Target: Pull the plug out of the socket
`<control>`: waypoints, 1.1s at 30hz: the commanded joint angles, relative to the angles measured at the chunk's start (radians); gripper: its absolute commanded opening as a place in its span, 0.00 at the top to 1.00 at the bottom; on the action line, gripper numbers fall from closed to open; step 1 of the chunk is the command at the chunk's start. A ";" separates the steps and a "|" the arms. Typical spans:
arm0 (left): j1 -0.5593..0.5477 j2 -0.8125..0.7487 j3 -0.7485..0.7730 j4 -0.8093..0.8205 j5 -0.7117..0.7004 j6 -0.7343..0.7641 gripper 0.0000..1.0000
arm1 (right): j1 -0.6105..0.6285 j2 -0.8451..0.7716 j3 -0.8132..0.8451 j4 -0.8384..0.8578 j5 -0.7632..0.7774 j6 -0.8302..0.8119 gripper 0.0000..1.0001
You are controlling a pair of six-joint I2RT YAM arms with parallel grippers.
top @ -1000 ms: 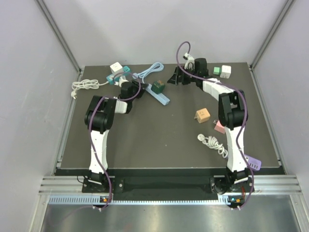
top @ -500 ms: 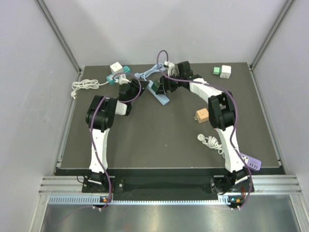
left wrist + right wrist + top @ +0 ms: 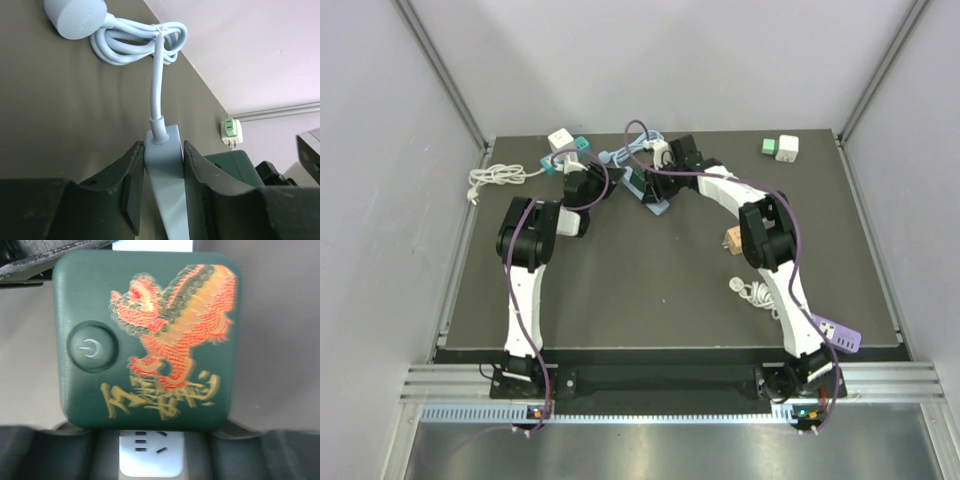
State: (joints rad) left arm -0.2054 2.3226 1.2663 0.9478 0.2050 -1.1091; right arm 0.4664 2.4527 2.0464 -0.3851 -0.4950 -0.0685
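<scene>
Swung in from upper right over plug (image 3: 145, 340) with right gripper (image 3: 652, 180), jaws unreadable | clamping strip (image 3: 166, 192) with left gripper (image 3: 164, 148) | pull straight, steady.

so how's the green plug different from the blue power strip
The green plug is a squarish dark block with a red and gold dragon; the power strip is long, plain and pale blue. The power strip trails a blue cable; the green plug shows none. The left pincer clamps the power strip, not the green plug. Both have rounded corners.
</scene>
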 commanded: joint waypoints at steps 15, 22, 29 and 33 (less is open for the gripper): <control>0.001 -0.186 -0.010 -0.222 -0.046 0.295 0.74 | 0.063 -0.049 -0.005 0.068 0.547 -0.102 1.00; -0.003 -0.172 -0.015 -0.236 -0.039 0.293 0.44 | 0.043 -0.084 -0.066 0.127 0.549 -0.077 1.00; -0.005 -0.158 0.019 -0.212 0.003 0.307 0.72 | 0.014 -0.100 -0.100 0.134 0.437 -0.099 1.00; -0.014 -0.091 0.128 -0.150 0.105 0.270 0.96 | 0.014 -0.098 -0.103 0.123 0.386 -0.114 1.00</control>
State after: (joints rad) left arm -0.2104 2.2242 1.2953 0.6956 0.2260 -0.8249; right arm 0.4938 2.4161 1.9549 -0.2756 -0.0925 -0.1402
